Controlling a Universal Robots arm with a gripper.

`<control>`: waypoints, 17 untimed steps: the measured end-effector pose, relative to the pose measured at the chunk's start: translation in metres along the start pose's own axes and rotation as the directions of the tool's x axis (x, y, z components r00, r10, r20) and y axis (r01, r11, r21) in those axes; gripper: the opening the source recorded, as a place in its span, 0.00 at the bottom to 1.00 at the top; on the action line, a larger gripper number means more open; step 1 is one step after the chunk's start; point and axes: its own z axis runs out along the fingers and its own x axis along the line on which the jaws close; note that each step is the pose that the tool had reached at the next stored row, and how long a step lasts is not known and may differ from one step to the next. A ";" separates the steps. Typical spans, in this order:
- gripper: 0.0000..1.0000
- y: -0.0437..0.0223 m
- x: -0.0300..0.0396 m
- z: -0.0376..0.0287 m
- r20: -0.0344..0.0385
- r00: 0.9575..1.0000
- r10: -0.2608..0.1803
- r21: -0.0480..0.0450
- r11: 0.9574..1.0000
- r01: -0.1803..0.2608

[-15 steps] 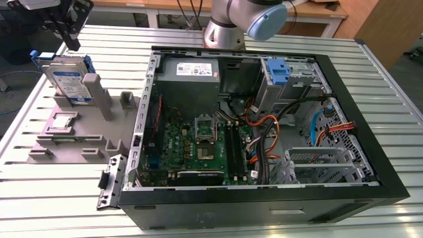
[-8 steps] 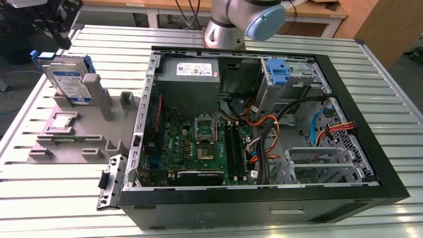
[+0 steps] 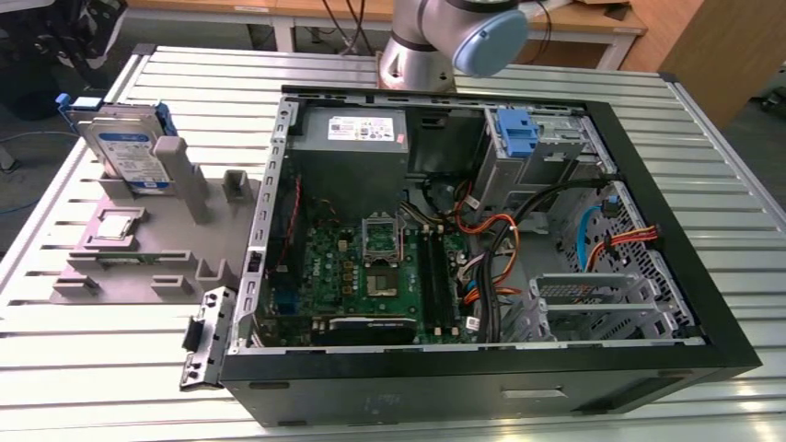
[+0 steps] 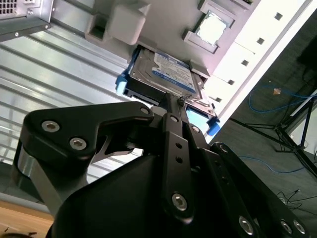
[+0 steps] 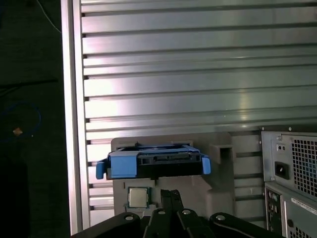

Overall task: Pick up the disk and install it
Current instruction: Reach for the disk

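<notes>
The disk [image 3: 129,147] is a silver drive with a white-and-blue label and blue side rails. It stands on edge in a grey holder [image 3: 135,258] at the exterior view's left, beside the open computer case [image 3: 491,230]. In both wrist views my gripper [image 4: 174,99] [image 5: 168,194] has its two thin black fingers pressed together with nothing between them. The disk [image 4: 163,74] [image 5: 153,162] lies just past the fingertips, apart from them. In the first wrist view I look onto its blue-railed edge.
A small square silver chip [image 3: 117,227] [image 4: 213,27] [image 5: 138,197] rests in the holder near the disk. Inside the case are the motherboard [image 3: 381,267], a grey power supply [image 3: 350,129], cables and a drive cage with a blue tab [image 3: 522,138]. The ribbed metal table [image 3: 110,368] ends at the left.
</notes>
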 end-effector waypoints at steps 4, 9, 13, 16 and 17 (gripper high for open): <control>0.10 0.0032 0.0122 0.0022 -0.001 1.000 0.000 0.000 1.000 0.000; 0.10 0.0071 0.0243 0.0044 -0.002 1.000 0.000 0.000 1.000 0.000; 0.10 0.0071 0.0248 0.0045 -0.002 1.000 0.000 0.000 1.000 0.000; 0.10 0.0072 0.0266 0.0048 -0.002 1.000 0.000 0.000 1.000 0.000; 0.10 0.0071 0.0285 0.0051 -0.002 1.000 0.000 0.000 1.000 0.000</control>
